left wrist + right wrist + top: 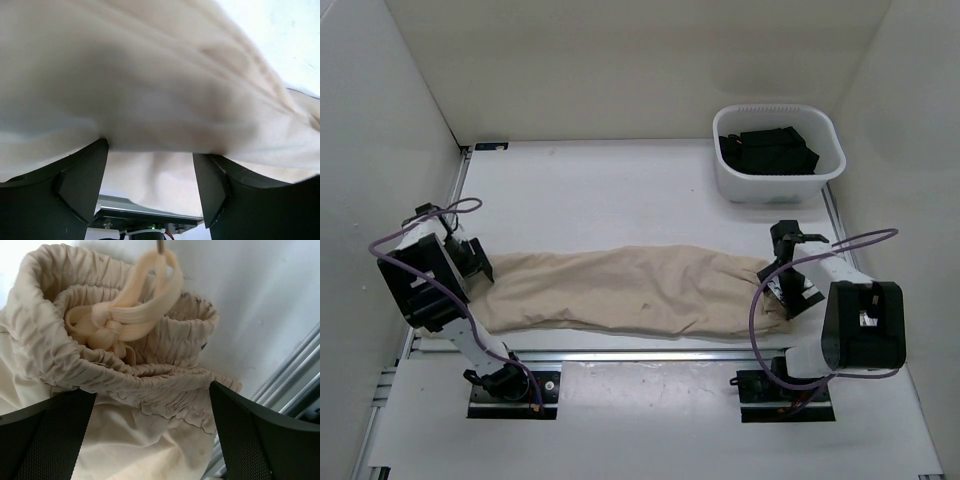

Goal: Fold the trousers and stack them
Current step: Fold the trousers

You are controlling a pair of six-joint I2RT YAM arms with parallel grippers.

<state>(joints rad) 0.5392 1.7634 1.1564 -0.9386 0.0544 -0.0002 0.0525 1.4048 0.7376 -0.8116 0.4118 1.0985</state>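
Nearest you, the metal rail (650,355) runs between the two arm bases. The trousers (630,290) lie just beyond it, stretched left to right across the table (620,190) with both legs together in one long band. Laid out flat and straight like this, they give you a clean line to fold across, so I read the task as already under way, with one leg folded over the other.

Your left gripper (470,262) sits at the leg end. In its wrist view the fingers (75,185) stand wide apart, with cloth draped over and between them. The jaws are spread and nothing is pinched. It seems placed there so you can take that end and carry it toward the waist.

Your right gripper (783,288) is at the opposite end, also with its jaws parted and nothing in its grasp. The gathered waistband (150,377) bunches just ahead of its fingers (50,440), and the knotted drawstring (107,330) rests inside the opening. With one arm at each end, you can keep the cloth taut while it folds.

Farthest off, at the back right, the white bin (775,188) holds black folded garments (767,150), well apart from the trousers. I'd guess the finished fold goes over there.
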